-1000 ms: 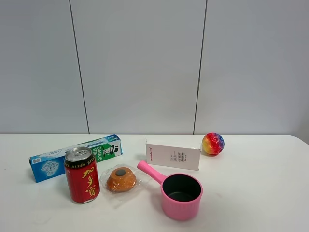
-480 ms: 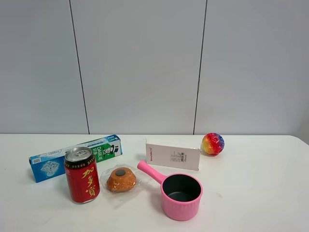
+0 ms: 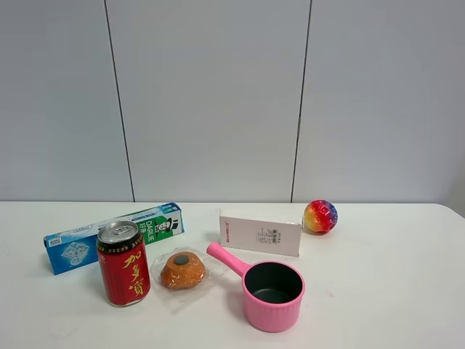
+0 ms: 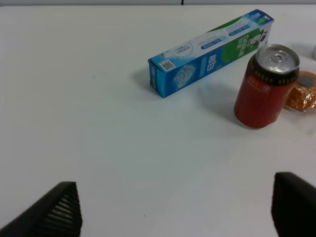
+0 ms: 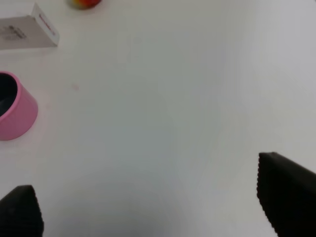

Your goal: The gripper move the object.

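The red drink can with yellow characters and a silver top stands upright at the front left of the white table. It also shows in the left wrist view. My left gripper is open and empty, hovering well short of the can, with only its black fingertips showing. My right gripper is open and empty over bare table, to the right of the pink pot. Neither gripper shows in the exterior high view.
A blue-green toothpaste box lies behind the can. A wrapped orange bun sits right of it. The pink pot with a handle stands at the front middle. A white box and a rainbow ball lie behind.
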Tool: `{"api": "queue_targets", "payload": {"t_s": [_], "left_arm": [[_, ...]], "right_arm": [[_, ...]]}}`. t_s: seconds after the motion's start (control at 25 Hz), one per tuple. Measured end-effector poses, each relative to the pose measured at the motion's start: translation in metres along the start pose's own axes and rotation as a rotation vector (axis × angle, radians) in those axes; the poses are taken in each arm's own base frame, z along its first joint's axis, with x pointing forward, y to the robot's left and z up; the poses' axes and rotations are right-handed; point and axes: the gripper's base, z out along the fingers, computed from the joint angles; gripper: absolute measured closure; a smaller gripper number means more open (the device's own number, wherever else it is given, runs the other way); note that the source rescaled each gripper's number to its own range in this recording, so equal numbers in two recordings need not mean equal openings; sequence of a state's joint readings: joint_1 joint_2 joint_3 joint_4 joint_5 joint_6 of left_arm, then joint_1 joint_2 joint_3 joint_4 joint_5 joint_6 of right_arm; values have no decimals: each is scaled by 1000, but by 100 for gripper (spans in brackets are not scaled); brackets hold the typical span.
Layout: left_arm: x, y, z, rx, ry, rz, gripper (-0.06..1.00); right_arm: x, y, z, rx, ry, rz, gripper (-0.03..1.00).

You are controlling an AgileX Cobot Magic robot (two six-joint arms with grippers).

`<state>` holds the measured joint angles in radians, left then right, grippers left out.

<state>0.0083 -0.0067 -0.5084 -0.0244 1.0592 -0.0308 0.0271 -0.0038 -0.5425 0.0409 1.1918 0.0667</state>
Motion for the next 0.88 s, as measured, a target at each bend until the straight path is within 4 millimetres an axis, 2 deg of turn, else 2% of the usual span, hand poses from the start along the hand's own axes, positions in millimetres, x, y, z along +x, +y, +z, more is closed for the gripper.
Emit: {"api": "queue_targets", "payload": {"t_s": [0.36, 0.88], "left_arm": [[0, 0, 0, 0, 0, 1, -6], [0, 0, 0, 0, 0, 1, -6]], "right_arm": [[-4, -1, 10, 7, -81, 0, 33], [-4, -2, 10, 13, -84, -3, 33]]}}
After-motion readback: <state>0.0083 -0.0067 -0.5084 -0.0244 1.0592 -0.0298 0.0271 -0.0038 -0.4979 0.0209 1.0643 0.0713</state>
